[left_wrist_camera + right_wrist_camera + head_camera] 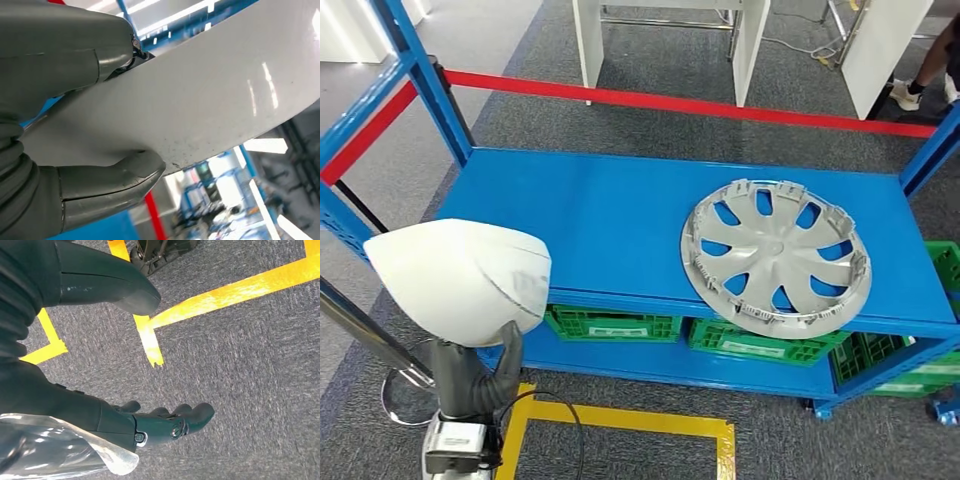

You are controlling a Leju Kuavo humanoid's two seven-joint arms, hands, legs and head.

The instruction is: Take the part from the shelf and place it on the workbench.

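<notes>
The robot's left hand (482, 375) grips a white, smooth, shell-shaped plastic part (460, 280) from below, thumb (109, 182) and fingers (75, 55) pinching its edge. The part is held in the air off the front left corner of the blue metal shelf (607, 225), its long axis running roughly left to right and its domed face upward. A silver multi-spoke wheel cover (775, 256) lies flat on the shelf's right side. Green plastic crates (614, 325) sit on the tier beneath. The right hand (124, 355) hangs over grey carpet (245, 380) marked with yellow tape (226, 290), fingers spread, holding nothing.
</notes>
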